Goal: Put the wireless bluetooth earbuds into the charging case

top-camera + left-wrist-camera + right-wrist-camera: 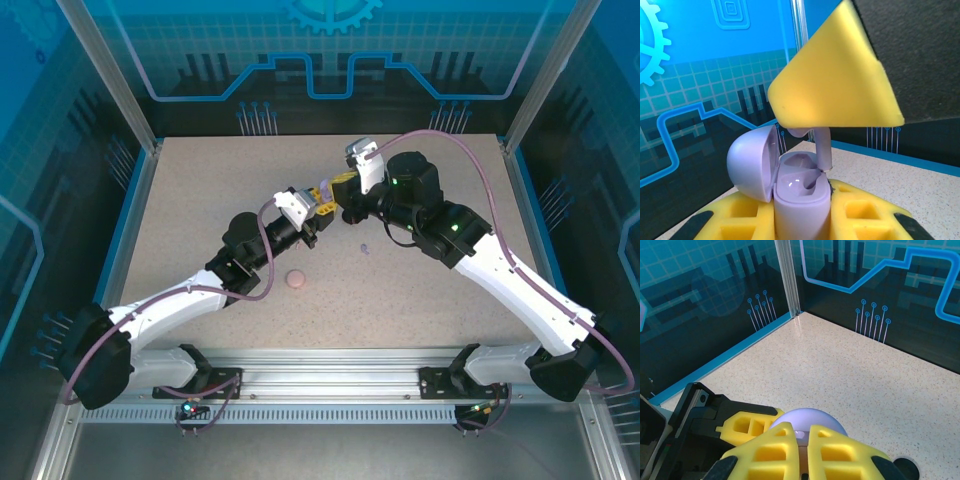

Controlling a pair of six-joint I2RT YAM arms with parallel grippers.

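Right pincer (802, 442) hides most of lavender earbud (823, 150) over open case (800, 200).

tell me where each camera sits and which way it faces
top external: above, behind the bases, looking down at the table; both arms, left tool by right tool.
left wrist: on left arm, facing the blue wall; own fingers grip the open lavender case.
right wrist: on right arm, facing a table corner; own fingers below.
shared: both wrist views show the case.
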